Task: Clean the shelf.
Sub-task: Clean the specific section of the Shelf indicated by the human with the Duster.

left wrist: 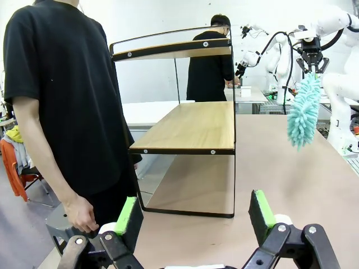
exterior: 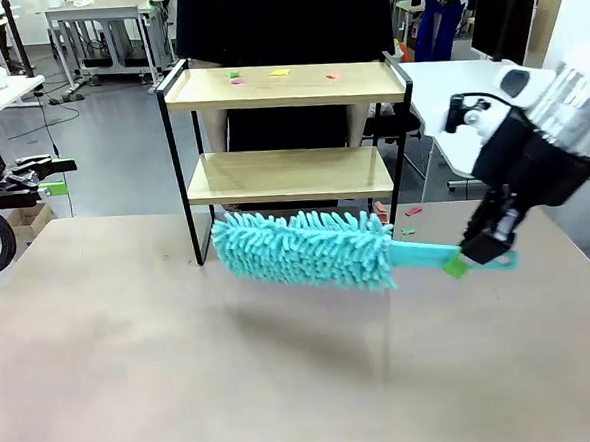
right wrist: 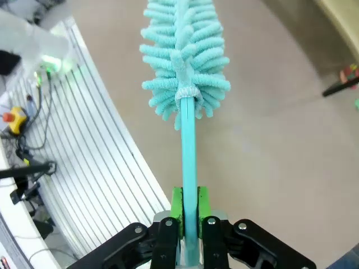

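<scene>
The shelf (exterior: 282, 87) stood upright at the far side of the counter (exterior: 284, 372), near the middle, with a person in a black shirt (left wrist: 67, 101) just behind it. A few small coloured scraps (exterior: 280, 73) lay on its top board, and its lower board looked bare. More scraps (exterior: 413, 212) lay on the counter by its right foot. The jaws of the right arm (exterior: 542, 156) were closed tight on the flat teal handle of a duster (exterior: 307, 248), green pads pressed to either side of it. The duster was held roughly level above the counter, its shadow lying below it. Its fluffy head was on the robot's side of the shelf, lower than the bottom board. From the left wrist the head hung clear of the frame, not touching it. The left jaws were wide open with nothing between them, low over the counter at one end of the shelf and looking along its boards. The person's hand (left wrist: 81, 216) hung close by that end, in front of a grey stool.
</scene>
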Controlling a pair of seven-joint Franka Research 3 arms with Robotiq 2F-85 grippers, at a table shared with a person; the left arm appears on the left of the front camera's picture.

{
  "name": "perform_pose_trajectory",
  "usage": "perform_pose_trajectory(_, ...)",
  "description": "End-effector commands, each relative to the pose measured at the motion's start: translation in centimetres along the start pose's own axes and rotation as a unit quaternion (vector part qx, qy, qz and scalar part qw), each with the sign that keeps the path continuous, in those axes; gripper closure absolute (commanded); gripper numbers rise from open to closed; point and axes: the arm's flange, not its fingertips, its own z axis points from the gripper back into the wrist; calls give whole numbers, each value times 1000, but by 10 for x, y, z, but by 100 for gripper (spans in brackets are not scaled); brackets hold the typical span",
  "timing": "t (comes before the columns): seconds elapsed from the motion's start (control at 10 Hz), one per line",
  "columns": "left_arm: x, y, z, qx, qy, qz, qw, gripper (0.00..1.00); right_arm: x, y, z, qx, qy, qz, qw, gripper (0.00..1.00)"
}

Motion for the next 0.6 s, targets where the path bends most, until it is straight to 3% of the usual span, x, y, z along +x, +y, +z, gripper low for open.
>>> perform_pose_trajectory(0.0, 3, -2, 0, -1, 3, -3, 1000, 0, -39, 3, 12, -15, 32, 26, 999, 87)
perform_pose_trajectory(0.5, 3, -2, 0, -1, 3, -3, 1000, 0, -107, 1, 17, -11, 103, 1, 995, 87)
